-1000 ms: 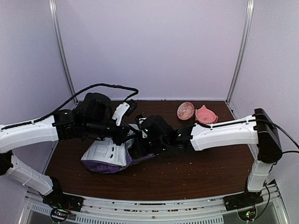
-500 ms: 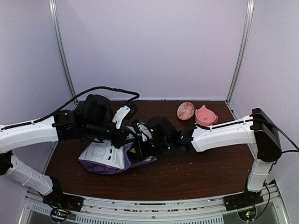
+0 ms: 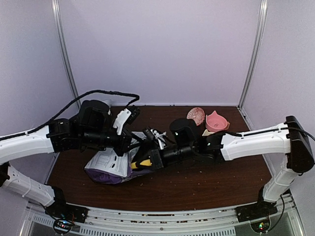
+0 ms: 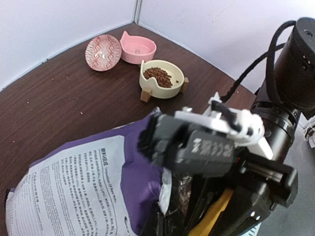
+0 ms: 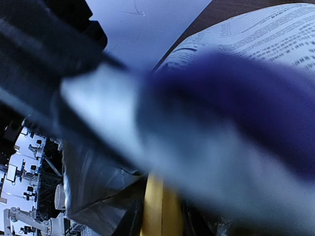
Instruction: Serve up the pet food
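While dark-brown dry kibble [image 4: 157, 77] sits in the cream round bowl [image 4: 162, 93] just beside a pink cat-eared bowl [image 4: 139, 48], right gripper [image 3: 147, 161] is clamped on a yellow plastic scoop [image 4: 212, 216] at the mouth of the purple printed bag [image 4: 74, 182] lying on the brown table [image 3: 197, 187]; left gripper [image 3: 129, 143] pinches the bag's edge, fully closed.

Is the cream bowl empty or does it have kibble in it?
Has kibble: the left wrist view shows a patch of brown kibble lying inside the cream bowl.
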